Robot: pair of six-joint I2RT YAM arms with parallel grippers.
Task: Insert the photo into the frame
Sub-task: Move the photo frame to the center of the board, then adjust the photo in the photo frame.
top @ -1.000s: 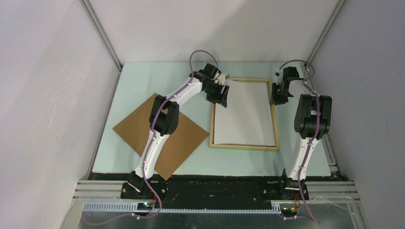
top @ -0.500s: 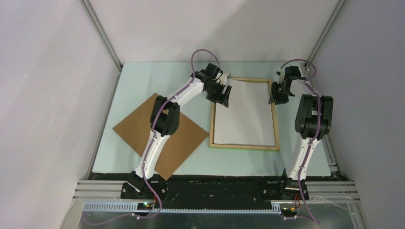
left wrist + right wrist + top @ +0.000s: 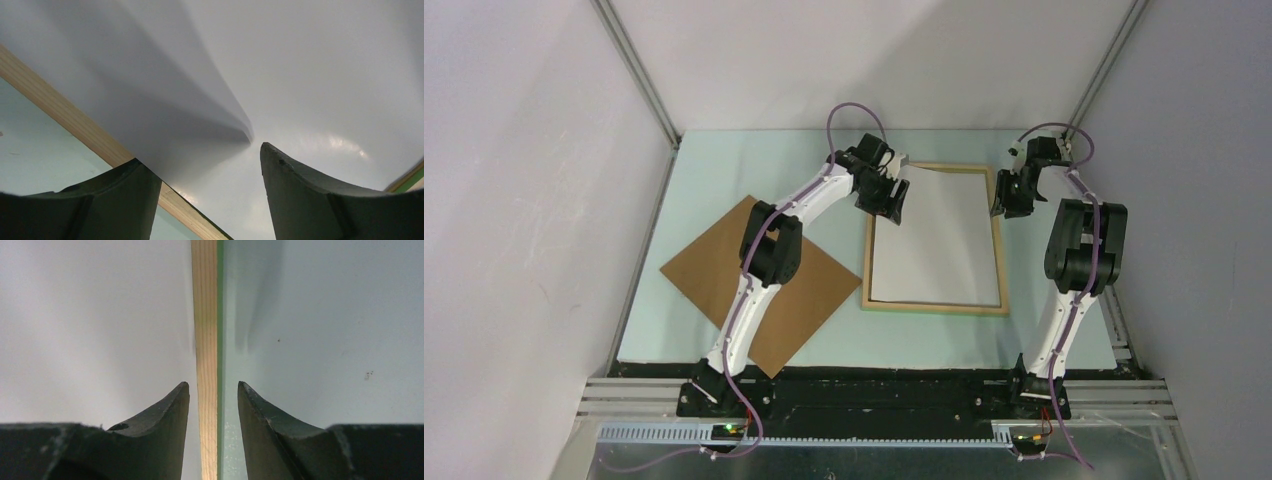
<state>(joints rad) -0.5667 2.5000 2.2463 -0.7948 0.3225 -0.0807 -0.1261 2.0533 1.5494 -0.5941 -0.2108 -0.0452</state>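
Observation:
The frame [image 3: 934,306] lies back up on the table, pale wood showing, with a green edge in the right wrist view. Inside it lies the photo [image 3: 939,240], only a plain white side showing. Its far left corner curls upward [image 3: 220,100]. My left gripper [image 3: 894,205] is open at that corner, its fingers [image 3: 300,200] on either side of the raised sheet and above the frame's left rail [image 3: 75,130], holding nothing. My right gripper [image 3: 1009,205] is open astride the frame's right rail [image 3: 206,315], with a gap at each finger.
A brown board [image 3: 809,290] lies flat at the left, partly under my left arm. Pale green table [image 3: 325,340] runs right of the frame. White walls with metal posts close in the sides and back.
My right gripper has widened off the frame's right rail and its wrist has drawn slightly back. My left gripper has barely shifted at the photo's curled corner.

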